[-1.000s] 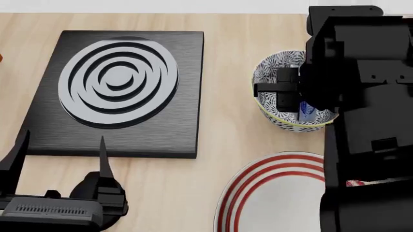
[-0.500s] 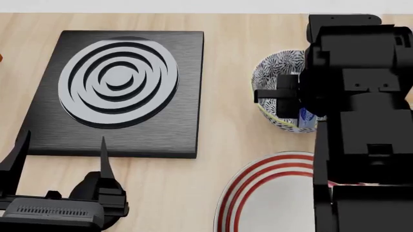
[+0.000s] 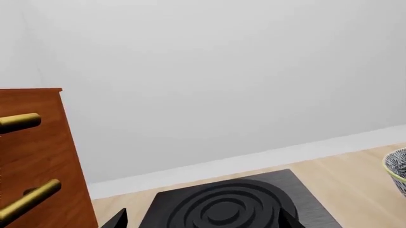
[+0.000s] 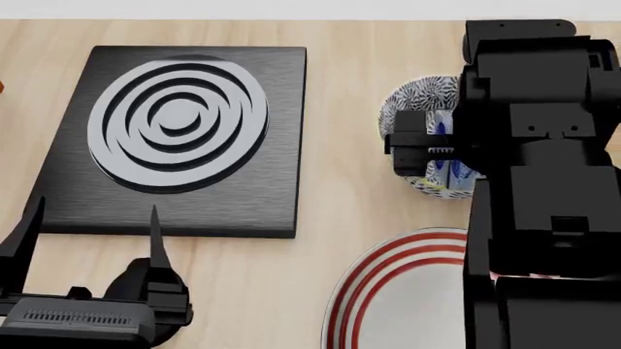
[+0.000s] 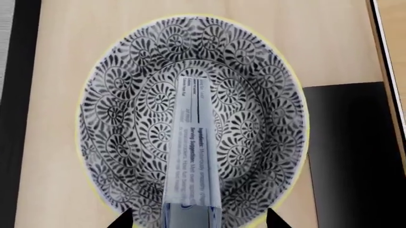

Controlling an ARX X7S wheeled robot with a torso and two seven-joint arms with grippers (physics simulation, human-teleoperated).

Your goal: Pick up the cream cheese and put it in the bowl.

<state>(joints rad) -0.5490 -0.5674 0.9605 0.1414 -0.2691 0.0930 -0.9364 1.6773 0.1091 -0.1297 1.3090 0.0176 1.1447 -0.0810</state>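
The cream cheese (image 5: pixel 193 156) stands tilted on its end inside the patterned bowl (image 5: pixel 127 95), leaning against the bowl's wall. My right gripper (image 5: pixel 198 219) is open above the bowl, its two fingertips wide apart on either side of the box and not touching it. In the head view the right arm covers most of the bowl (image 4: pixel 412 94); a bit of the cream cheese (image 4: pixel 449 173) shows under the right gripper (image 4: pixel 422 149). My left gripper (image 4: pixel 89 229) is open and empty near the table's front left, also seen in the left wrist view (image 3: pixel 203 222).
A black hob plate with grey rings (image 4: pixel 185 138) lies left of the bowl and shows in the left wrist view (image 3: pixel 222 209). A white plate with red rings (image 4: pixel 408 291) sits in front of the bowl. A wooden cabinet with brass handles (image 3: pixel 32 156) stands far left.
My right arm has lifted over the bowl and covers more of it. The cream cheese stays in the bowl. The left arm has not moved.
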